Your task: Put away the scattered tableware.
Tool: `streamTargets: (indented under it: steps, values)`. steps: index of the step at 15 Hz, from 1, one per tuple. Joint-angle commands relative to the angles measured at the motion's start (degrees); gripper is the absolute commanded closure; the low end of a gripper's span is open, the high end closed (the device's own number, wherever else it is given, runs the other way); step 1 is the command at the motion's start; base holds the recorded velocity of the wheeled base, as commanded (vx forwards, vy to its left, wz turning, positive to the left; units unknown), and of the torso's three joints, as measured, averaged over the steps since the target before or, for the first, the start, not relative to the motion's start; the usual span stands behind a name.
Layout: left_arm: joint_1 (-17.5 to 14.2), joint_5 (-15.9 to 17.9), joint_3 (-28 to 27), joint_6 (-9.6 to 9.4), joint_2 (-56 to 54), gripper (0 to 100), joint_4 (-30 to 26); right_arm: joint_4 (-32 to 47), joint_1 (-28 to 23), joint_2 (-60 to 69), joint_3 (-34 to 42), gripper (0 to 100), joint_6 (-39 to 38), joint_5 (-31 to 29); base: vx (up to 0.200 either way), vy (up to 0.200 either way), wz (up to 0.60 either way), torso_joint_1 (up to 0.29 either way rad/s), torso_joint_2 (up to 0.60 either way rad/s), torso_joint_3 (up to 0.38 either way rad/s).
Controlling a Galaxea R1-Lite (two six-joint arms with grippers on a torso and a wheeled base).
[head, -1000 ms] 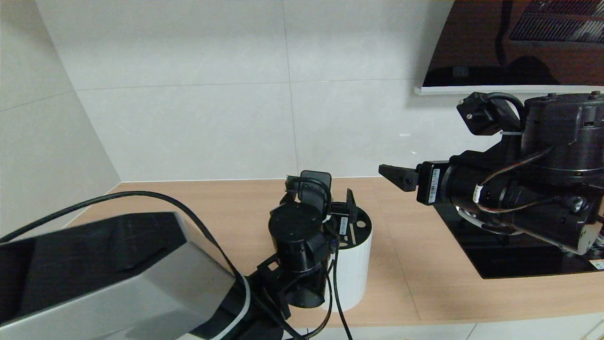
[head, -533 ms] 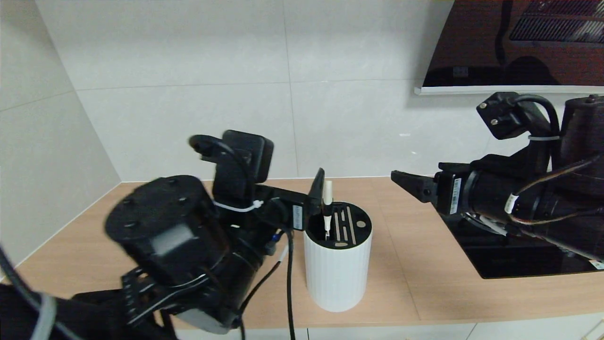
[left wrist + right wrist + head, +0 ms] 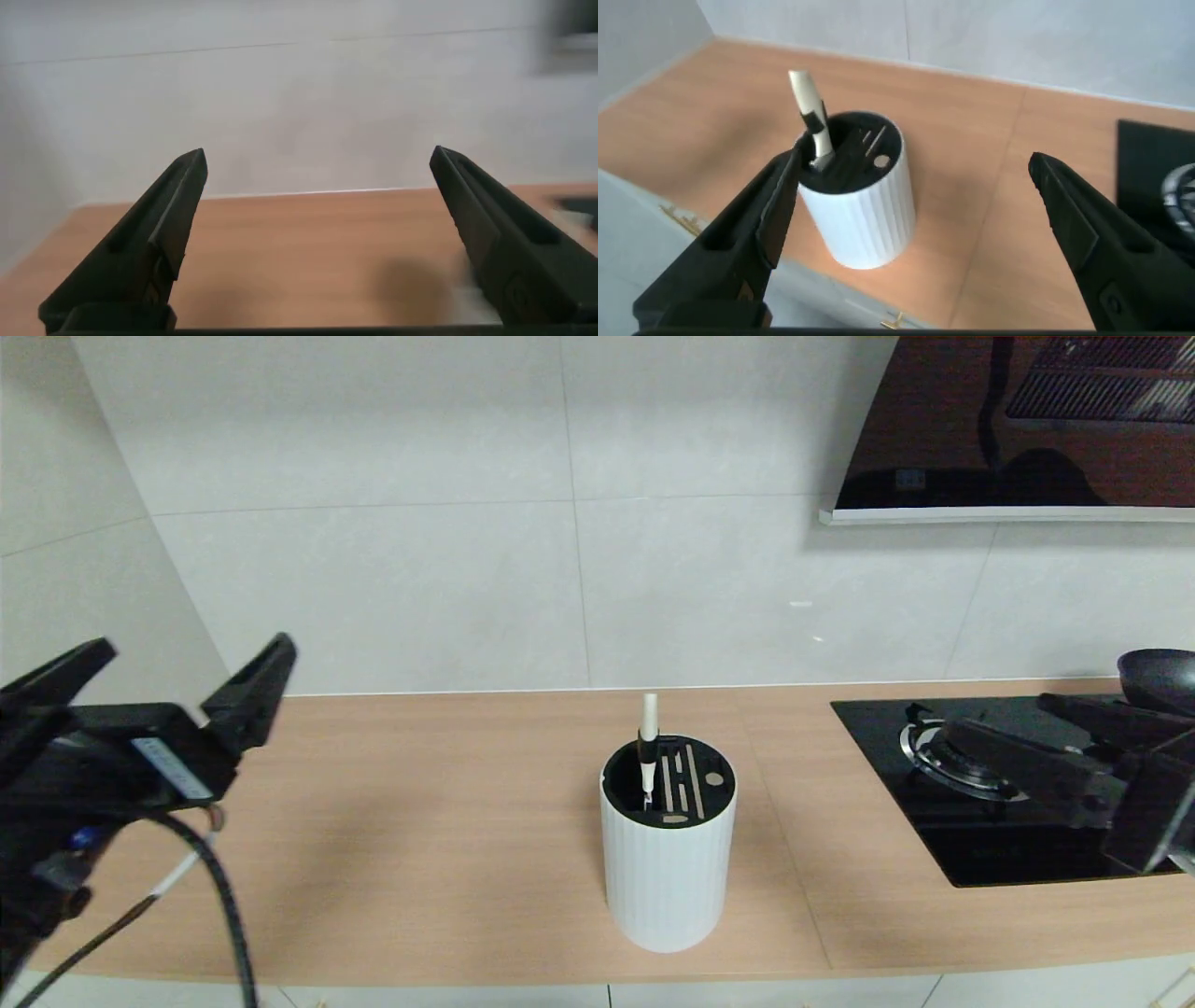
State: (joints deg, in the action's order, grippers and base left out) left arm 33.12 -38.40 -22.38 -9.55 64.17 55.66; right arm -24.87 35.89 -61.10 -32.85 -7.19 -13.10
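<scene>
Your left fingers (image 3: 245, 698) and right fingers (image 3: 1013, 767) stand wide apart, holding nothing; the white-handled utensil (image 3: 648, 733) stands upright in the holder (image 3: 667, 877) on the bench (image 3: 420, 803); that piece looks stowed; next, seek any remaining tableware.

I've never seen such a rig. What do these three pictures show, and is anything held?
It is a two-armed robot. The wide picture comes from a camera on its head; the other two from cameras on its wrists, each looking out between that arm's two black fingers. The left gripper and right gripper are both open and hold nothing. On the wooden counter stands a white holder with one white-handled utensil standing in it. A black hob lies to the robot's right.
</scene>
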Motion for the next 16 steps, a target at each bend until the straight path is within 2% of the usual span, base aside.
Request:
streamTargets:
  steps: [1, 4, 5, 8, 10, 11, 13, 14, 16]
  values:
    - [-11.6, -0.2, 3.3, 0.14, -22.6, 0, -13.5, 0.6, -10.8, 15.6, 4.7, 0, 0.2, 0.4, 0.000, 0.000, 0.00, 0.000, 0.00, 0.000]
    - [-18.1, 1.0, 2.3, 0.14, -36.0, 0, -27.5, 7.8, -12.6, 26.6, 5.5, 0, 2.4, 0.6, 0.000, 0.000, 0.00, 0.000, 0.00, 0.000]
    - [-20.7, 3.2, 1.3, 0.14, -43.0, 0, -34.3, 12.6, -16.6, 32.4, 6.1, 0, 2.9, 1.2, 0.000, 0.000, 0.00, 0.000, 0.00, 0.000]
    - [-24.3, 3.7, -2.8, 0.14, -51.2, 0, -44.8, 16.2, -24.5, 44.0, 5.9, 0, 11.1, 1.4, 0.000, 0.000, 0.00, 0.000, 0.00, 0.000]
    - [-26.0, 3.9, -2.8, 0.14, -55.0, 0, -47.7, 19.1, -26.0, 51.3, 5.9, 0, 14.1, 2.1, 0.000, 0.000, 0.00, 0.000, 0.00, 0.000]
    - [-26.4, 4.1, -2.8, 0.14, -58.4, 0, -51.3, 22.5, -26.0, 55.7, 5.6, 0, 14.6, 1.6, 0.000, 0.000, 0.00, 0.000, 0.00, 0.000]
    - [-28.1, 3.6, -3.0, 1.64, -58.5, 0, -51.5, 20.2, -29.9, 55.3, 4.3, 0, 13.3, -1.0, 0.000, 0.000, 0.00, 0.000, 0.00, 0.000]
    - [-30.3, 4.1, -2.9, 1.64, -59.4, 0, -51.9, 20.1, -31.9, 55.8, 3.9, 0, 12.6, -1.1, 0.000, 0.000, 0.00, 0.000, 0.00, 0.000]
    - [-32.3, 4.8, -1.8, 1.37, -62.6, 0, -54.2, 21.7, -34.8, 59.2, 5.0, 0, 12.6, -0.4, 0.000, 0.000, 0.00, 0.000, 0.00, 0.000]
